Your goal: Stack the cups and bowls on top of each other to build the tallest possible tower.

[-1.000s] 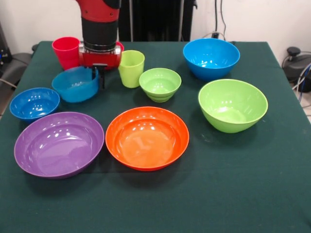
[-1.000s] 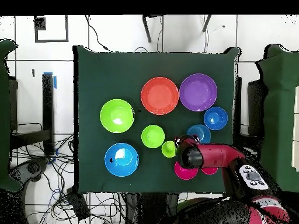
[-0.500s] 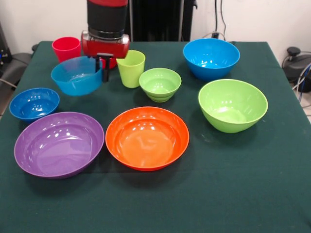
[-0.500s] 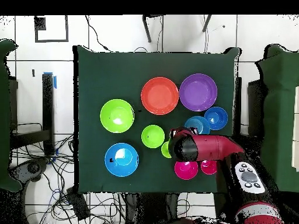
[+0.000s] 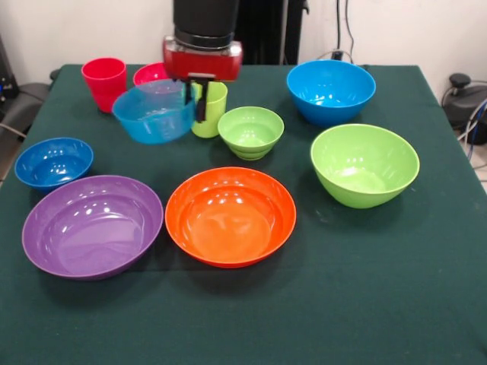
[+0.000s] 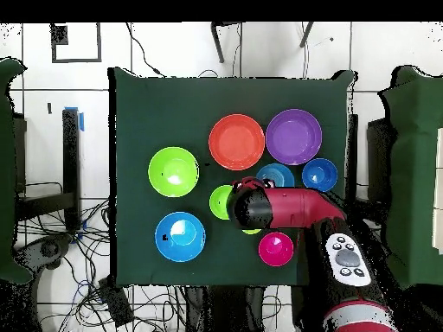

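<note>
My gripper (image 5: 195, 103) is shut on the rim of the teal-blue bowl (image 5: 154, 114), which hangs tilted above the table. The bowl is just left of the lime-green cup (image 5: 212, 106), and my fingers partly cover the cup. The red cup (image 5: 105, 82) stands at the back left, with the small red bowl (image 5: 149, 74) beside it. Further forward on the left lies the small dark-blue bowl (image 5: 53, 161). In the overhead view the arm (image 6: 260, 207) hides both cups. The teal-blue bowl (image 6: 275, 175), red bowl (image 6: 276, 249) and dark-blue bowl (image 6: 319, 174) show around it.
A small ribbed green bowl (image 5: 250, 131) sits right of the lime-green cup. The front holds a purple bowl (image 5: 93, 226) and an orange bowl (image 5: 230, 215). On the right are a large lime-green bowl (image 5: 364, 163) and a large blue bowl (image 5: 330, 90).
The gripper has carried the teal-blue bowl up off the table and to the right in the front view, from near the red cup to beside the lime-green cup. The small red bowl is now partly uncovered.
</note>
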